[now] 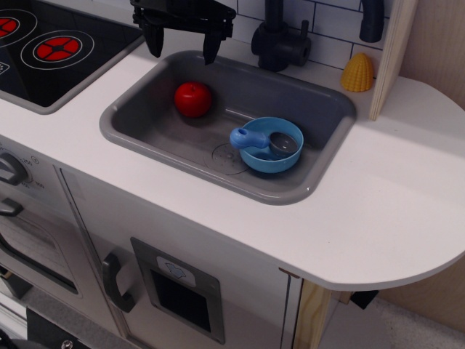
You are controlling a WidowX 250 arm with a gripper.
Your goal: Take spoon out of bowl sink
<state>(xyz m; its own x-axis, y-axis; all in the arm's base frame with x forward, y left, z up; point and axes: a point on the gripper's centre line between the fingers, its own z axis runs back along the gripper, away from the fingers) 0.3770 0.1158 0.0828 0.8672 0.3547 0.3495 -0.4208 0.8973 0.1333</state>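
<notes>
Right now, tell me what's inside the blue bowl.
The bowl holds the spoon: grey scoop inside, blue handle resting over the left rim. The bowl floor beneath the scoop is hidden.

The sink [145,120] was grey, its bowl [254,162] light blue, the spoon [254,138] blue-handled with a grey scoop, the apple [192,99] at ten o'clock red, the stove [43,73] black with red rings, the corn [357,73] yellow, the counter [392,196] white.

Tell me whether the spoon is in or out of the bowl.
In. The spoon lies across the light-blue bowl, its grey scoop inside and its blue handle resting over the left rim. The bowl sits in the sink.
</notes>
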